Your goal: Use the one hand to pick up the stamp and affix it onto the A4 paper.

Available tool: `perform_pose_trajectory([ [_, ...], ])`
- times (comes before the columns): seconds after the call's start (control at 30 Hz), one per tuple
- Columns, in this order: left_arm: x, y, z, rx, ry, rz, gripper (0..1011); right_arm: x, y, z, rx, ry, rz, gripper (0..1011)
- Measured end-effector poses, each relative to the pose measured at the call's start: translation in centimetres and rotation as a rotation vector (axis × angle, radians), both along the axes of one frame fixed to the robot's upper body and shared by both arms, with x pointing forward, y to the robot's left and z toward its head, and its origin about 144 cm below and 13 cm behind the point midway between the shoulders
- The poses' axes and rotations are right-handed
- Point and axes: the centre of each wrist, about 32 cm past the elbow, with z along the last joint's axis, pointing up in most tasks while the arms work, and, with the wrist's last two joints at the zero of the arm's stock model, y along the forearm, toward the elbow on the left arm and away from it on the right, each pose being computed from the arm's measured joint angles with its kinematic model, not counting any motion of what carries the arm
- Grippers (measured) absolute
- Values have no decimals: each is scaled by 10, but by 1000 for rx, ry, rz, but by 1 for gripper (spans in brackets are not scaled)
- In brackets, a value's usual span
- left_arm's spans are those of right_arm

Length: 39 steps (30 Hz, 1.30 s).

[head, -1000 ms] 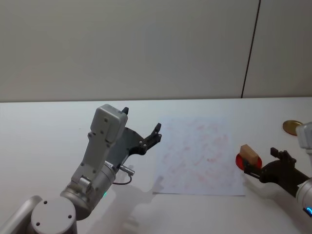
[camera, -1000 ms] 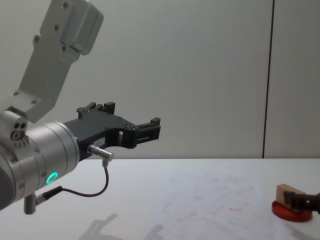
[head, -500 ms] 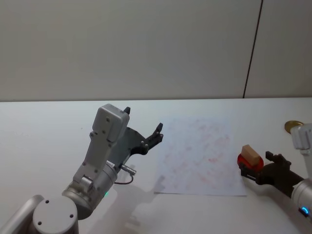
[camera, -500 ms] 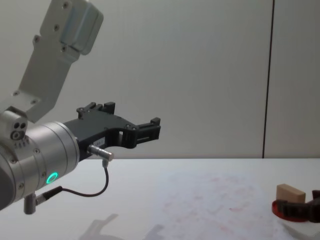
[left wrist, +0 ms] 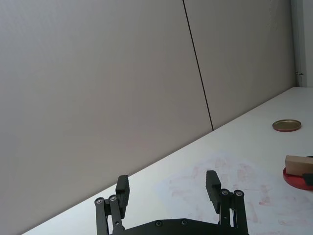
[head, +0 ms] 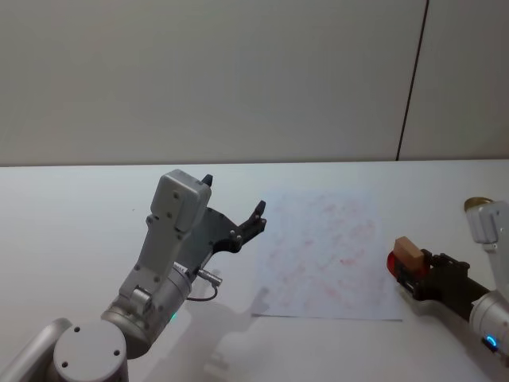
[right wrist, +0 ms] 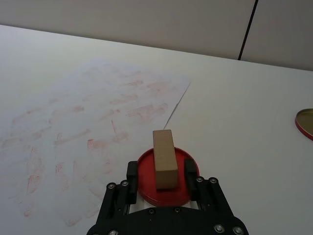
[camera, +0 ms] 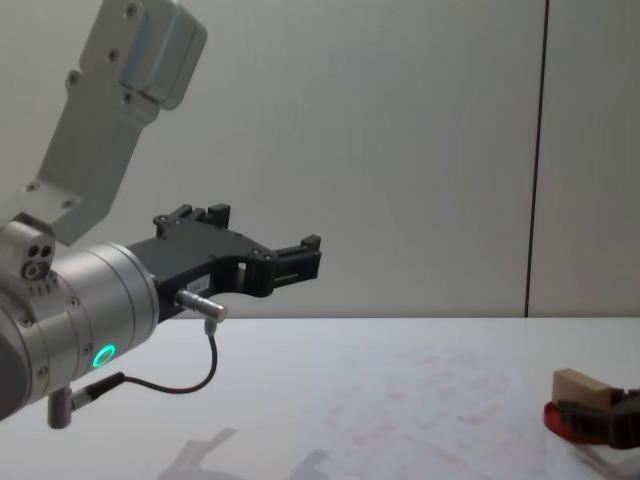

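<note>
Right gripper [right wrist: 160,171], jaws open, straddles the stamp [right wrist: 165,156] by the desk's [head: 79,207] right edge; it looks light and rigid: pinch its long sides. Left gripper [left wrist: 167,180] hangs open over the desk's left.

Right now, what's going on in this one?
The right gripper is low at the table, open, its fingers on either side of the stamp, which stands on the red disc just right of the A4 paper; it has not gripped yet. The left gripper hangs open above the table, left of the paper.
</note>
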Motion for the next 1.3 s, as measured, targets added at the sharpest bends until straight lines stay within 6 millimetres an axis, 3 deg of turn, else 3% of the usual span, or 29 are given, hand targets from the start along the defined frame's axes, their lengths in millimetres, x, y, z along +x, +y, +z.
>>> perform_pose_trajectory([
  [0.37,0,0,0,0,0,0,993,1,1,-2,-17,-28,-1,237],
  [0.43,0,0,0,0,0,0,993,1,1,-2,-20,-35,0,216],
  [0.97,0,0,0,0,0,0,993,-3,11,5,-24,-141,70,216],
  [1.3,0,0,0,0,0,0,993,-8,35,14,-3,-155,197,216],
])
